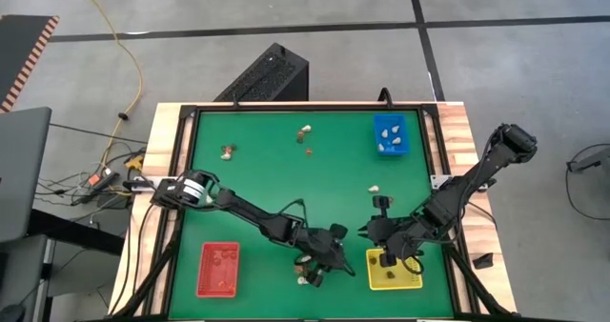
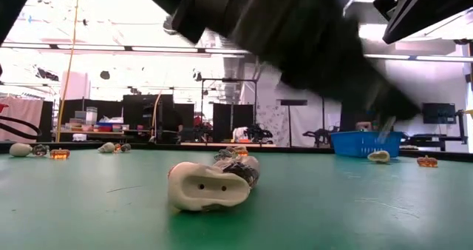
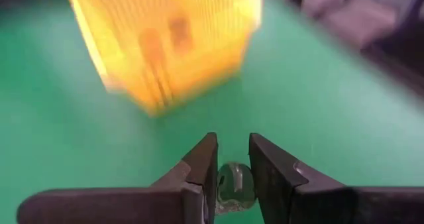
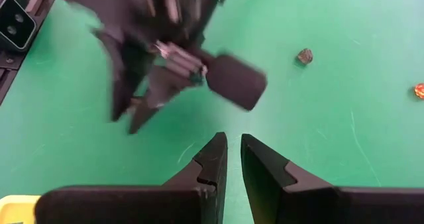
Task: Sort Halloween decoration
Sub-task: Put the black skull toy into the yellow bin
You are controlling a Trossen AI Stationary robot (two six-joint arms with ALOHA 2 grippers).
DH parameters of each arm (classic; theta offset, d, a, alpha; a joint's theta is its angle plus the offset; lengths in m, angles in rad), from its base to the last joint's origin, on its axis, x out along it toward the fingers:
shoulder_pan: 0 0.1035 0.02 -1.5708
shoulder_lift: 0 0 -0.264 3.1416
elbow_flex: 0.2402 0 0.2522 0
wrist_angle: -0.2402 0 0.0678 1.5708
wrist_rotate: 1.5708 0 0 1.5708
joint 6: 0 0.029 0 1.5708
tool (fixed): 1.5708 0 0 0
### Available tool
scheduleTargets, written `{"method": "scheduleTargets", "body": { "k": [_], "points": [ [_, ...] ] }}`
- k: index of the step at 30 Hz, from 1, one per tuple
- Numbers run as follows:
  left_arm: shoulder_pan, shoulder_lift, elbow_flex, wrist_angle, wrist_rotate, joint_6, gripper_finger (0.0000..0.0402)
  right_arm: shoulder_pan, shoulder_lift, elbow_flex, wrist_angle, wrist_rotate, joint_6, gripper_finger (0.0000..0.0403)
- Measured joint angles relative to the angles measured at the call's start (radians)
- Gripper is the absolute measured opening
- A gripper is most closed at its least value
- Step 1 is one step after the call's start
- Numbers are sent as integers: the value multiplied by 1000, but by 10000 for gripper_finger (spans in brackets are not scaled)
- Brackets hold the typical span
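Near the front edge of the green counter [image 1: 286, 170], between the red tray [image 1: 217, 269] and the yellow tray [image 1: 394, 270], the left gripper [image 3: 232, 174] is seen with its jaws pinched on a small pale, glassy trinket [image 3: 233, 184]. The yellow tray lies just ahead of those jaws, blurred in the left wrist view. The right gripper [image 4: 233, 159] is held above the counter beside the yellow tray, its jaws nearly pressed together with nothing between them.

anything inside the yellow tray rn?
Right gripper and arm hang over the yellow tray, hiding much of its floor. Two dark trinkets show inside it.
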Motion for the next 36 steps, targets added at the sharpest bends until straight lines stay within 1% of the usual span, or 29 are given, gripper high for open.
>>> {"method": "scheduleTargets", "body": {
  "k": [2,4,10,14,17,21,23,25,30,33,36],
  "points": [
    [0,-9,4,117,0,19,63,0,0,0,-5,0,0,76],
    [0,-8,5,186,2,47,63,-1,0,0,-6,0,-1,76],
    [15,17,1,272,-5,81,62,-3,-14,0,-7,3,-20,76],
    [33,12,4,340,-7,81,62,-8,-51,0,-6,4,-19,76],
    [46,12,3,358,-7,91,62,-8,-82,0,-4,14,-18,76],
    [57,23,12,429,18,83,62,-1,-109,0,1,42,-18,76],
    [59,64,68,470,36,79,62,0,-119,0,2,53,-19,76],
    [55,135,160,442,60,65,62,0,-126,0,-16,42,-20,76],
    [43,285,400,369,72,81,62,24,-142,-3,-61,-3,9,75],
    [46,298,446,289,81,105,62,45,-143,-3,-82,20,36,75],
    [46,305,450,284,67,98,63,72,-148,-3,-84,48,38,75]
  ]
}}
